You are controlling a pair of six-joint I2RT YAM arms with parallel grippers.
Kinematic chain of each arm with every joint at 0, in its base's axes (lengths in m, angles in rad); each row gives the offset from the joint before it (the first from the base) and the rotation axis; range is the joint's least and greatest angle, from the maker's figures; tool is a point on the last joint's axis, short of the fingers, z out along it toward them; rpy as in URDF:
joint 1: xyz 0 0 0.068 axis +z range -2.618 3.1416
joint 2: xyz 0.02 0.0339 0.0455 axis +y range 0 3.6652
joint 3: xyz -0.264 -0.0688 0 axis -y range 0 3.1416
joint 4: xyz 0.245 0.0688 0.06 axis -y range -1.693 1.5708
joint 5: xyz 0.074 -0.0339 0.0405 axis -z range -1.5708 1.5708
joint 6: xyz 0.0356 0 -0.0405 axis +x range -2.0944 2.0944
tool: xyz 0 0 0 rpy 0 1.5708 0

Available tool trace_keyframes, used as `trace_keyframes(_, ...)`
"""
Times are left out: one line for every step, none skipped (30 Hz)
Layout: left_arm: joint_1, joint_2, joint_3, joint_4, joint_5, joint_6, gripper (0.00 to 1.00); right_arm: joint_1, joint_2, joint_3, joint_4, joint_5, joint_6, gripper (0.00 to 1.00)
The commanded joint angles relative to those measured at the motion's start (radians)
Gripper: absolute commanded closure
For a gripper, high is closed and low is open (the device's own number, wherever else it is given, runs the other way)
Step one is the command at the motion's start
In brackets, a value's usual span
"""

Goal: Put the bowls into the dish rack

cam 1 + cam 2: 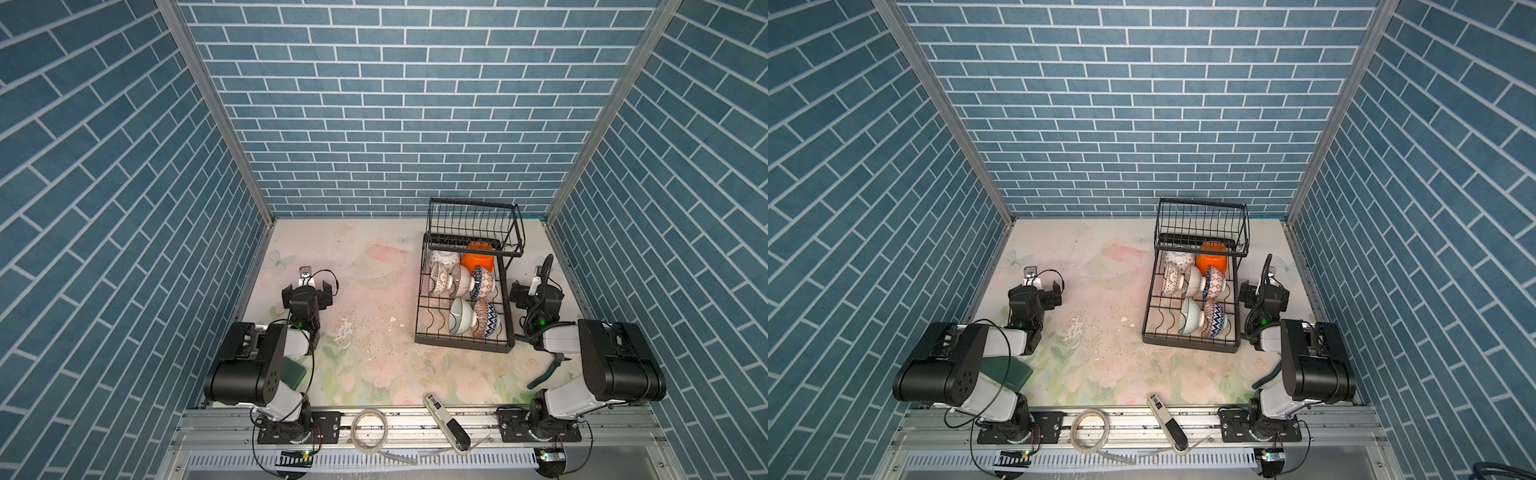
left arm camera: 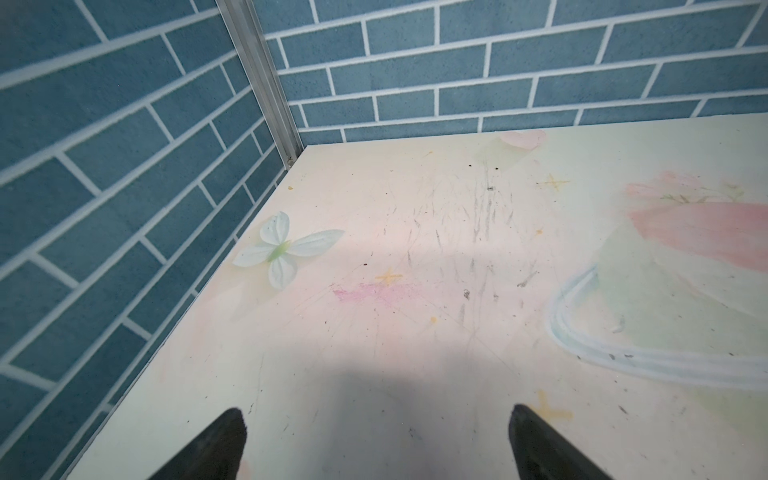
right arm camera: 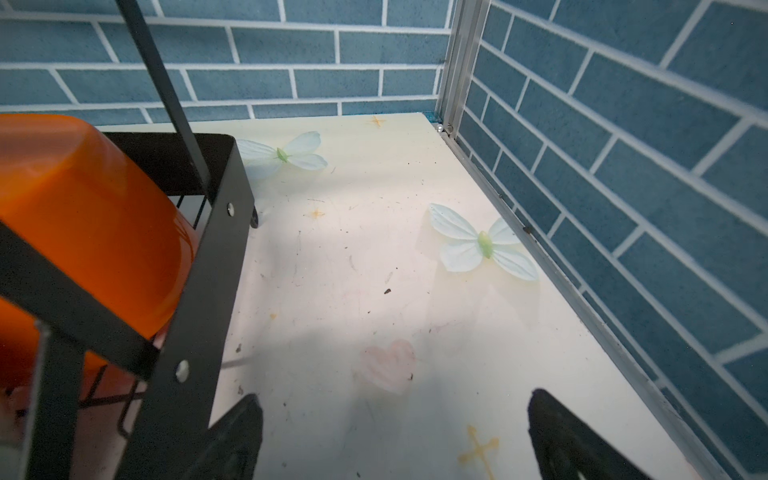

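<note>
- The blue brick walls (image 1: pixel 374 104) close in three sides. The right one runs close past the dish rack's right side, so only a narrow lane of desk is left between them.
- The desk (image 1: pixel 365 291) lies open to the left of the dish rack (image 1: pixel 463 346), a broad floral stretch reaching the left wall. A shallower strip lies in front of the rack.
- The rack stands near the back wall, with its upper basket raised over its far end.
- The bowls (image 1: pixel 461 280) stand on edge in rows in the rack's lower slot wires. The orange bowl (image 1: pixel 478 262) sits in the far row, half under the basket.
- The right fingers (image 3: pixel 573 440) are spread and released, just beside the rack's right side, over bare desk.
- Only the right wrist view shows the orange bowl (image 3: pixel 83 216) close up, just inside the rack's corner frame, and the free desk between rack and wall.
- The left fingers (image 2: pixel 208 449) are spread and released, well to the left of the rack. Their wrist view shows scuffed desk and the wall corner only.
- Only the top views show the tape roll (image 1: pixel 370 411), on the rail in front of the rack.
</note>
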Motion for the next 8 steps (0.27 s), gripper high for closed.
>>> trace_keyframes(0.003,-0.001,0.012,0.02,-0.014,-0.009,0.0,0.009,0.014,0.014,0.012,-0.021,0.005,0.01)
trace_keyframes(0.003,0.004,0.008,0.037,-0.014,-0.002,0.0,0.009,0.014,0.017,0.007,-0.026,0.008,0.01)
trace_keyframes(0.004,-0.001,0.008,0.027,-0.009,-0.007,0.0,0.007,0.014,0.017,0.006,-0.027,0.008,0.01)
trace_keyframes(0.005,0.0,0.009,0.028,-0.011,-0.004,0.0,0.007,0.015,0.017,0.007,-0.026,0.008,0.01)
trace_keyframes(0.005,0.001,0.009,0.031,-0.011,-0.002,0.0,0.008,0.015,0.017,0.008,-0.026,0.008,0.01)
trace_keyframes(0.004,-0.001,0.01,0.025,-0.01,-0.005,0.0,0.007,0.014,0.016,0.009,-0.027,0.008,0.01)
trace_keyframes(0.004,0.002,0.011,0.027,-0.012,-0.002,0.0,0.007,0.014,0.012,0.015,-0.021,0.007,0.01)
trace_keyframes(0.003,0.001,0.013,0.024,-0.01,-0.002,0.0,0.007,0.013,0.011,0.017,-0.009,0.01,0.01)
